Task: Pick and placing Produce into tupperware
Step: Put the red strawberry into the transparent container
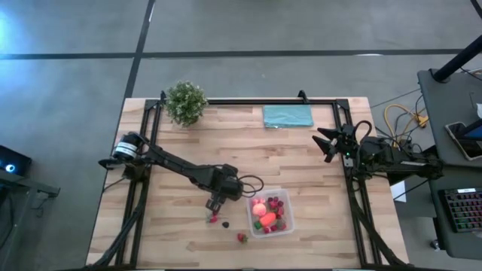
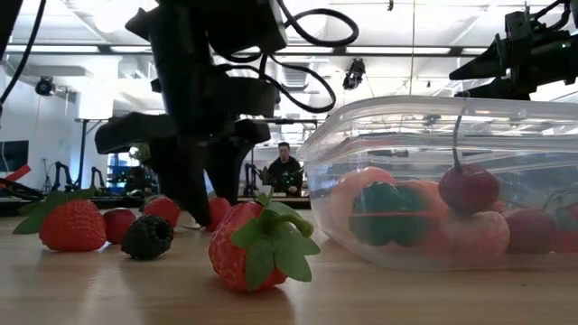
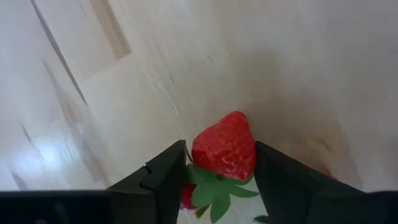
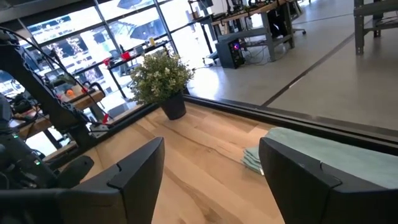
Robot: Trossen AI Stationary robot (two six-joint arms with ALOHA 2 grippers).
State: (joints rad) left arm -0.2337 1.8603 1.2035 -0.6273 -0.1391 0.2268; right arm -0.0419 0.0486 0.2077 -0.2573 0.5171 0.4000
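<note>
While a lone strawberry (image 2: 257,246) lies nearest on the table (image 1: 316,181), the tupperware (image 1: 269,213) beside it holds red, orange and green produce (image 1: 268,214). Just left, the left gripper (image 3: 217,177) straddles another strawberry (image 3: 225,148), fingers not visibly clamped. Farther back, the right gripper (image 1: 325,143) hovers, fingers apart.

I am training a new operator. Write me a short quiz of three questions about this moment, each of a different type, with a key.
1. True or false: the left gripper has a strawberry between its fingers.
2. Where does the right gripper wait? A) above the tupperware B) at the table's right edge, near the teal cloth
3. Fill in: beside the cloth, at the table's far edge, stands a potted ____.

Key: 1 true; 2 B; 3 plant.
</note>
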